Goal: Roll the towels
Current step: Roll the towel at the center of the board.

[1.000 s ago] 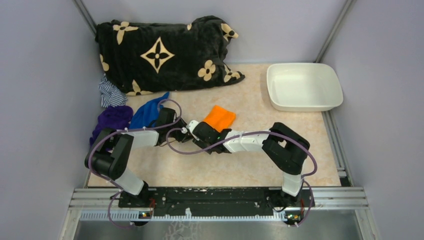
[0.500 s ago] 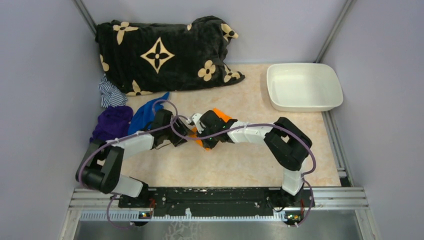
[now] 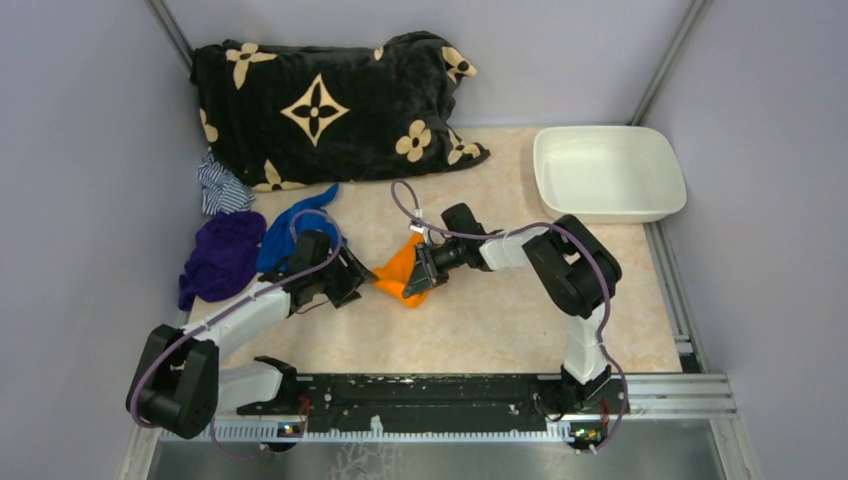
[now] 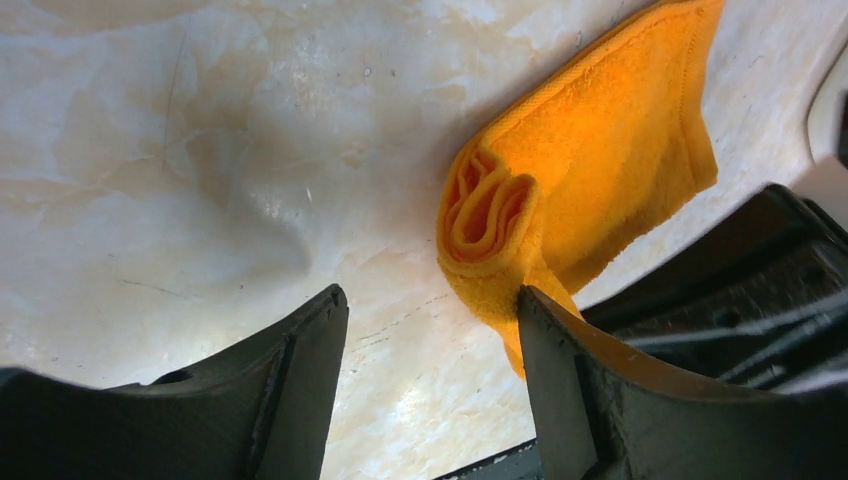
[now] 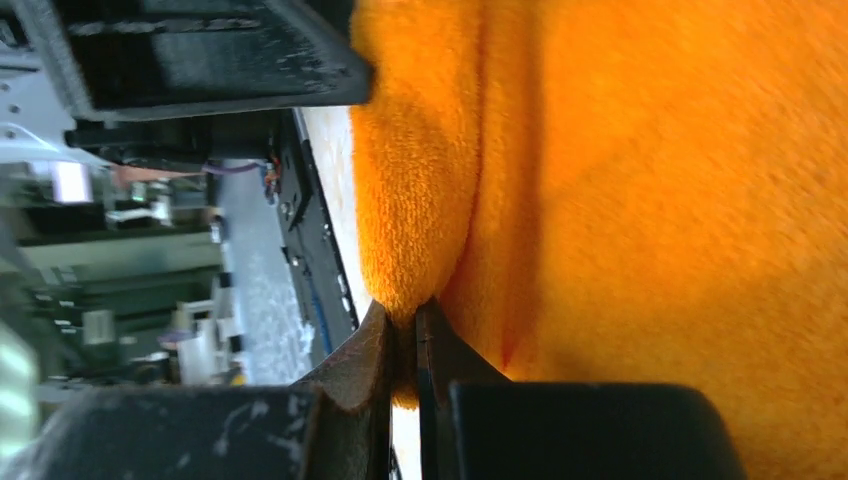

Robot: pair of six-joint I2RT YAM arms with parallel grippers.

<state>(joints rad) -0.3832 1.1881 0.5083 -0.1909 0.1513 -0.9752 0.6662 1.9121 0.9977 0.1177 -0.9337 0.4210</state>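
We find the orange towel (image 3: pixel 397 268) lying on the table (image 3: pixel 500 320) near its middle, between the two grippers and well apart from the white tub (image 3: pixel 600 170) at the far right. The right gripper (image 3: pixel 418 280) has its fingers pressed together on a fold of the towel's edge, which the right wrist view shows squeezed between the tips (image 5: pixel 400 315). The left gripper (image 3: pixel 352 283) sits just left of the towel with its fingers spread. In its wrist view the gap (image 4: pixel 430 300) shows mostly bare table. The towel's loosely curled end (image 4: pixel 490 205) lies just beyond the gap, toward one finger (image 4: pixel 560 360), with its lower edge running behind that finger.
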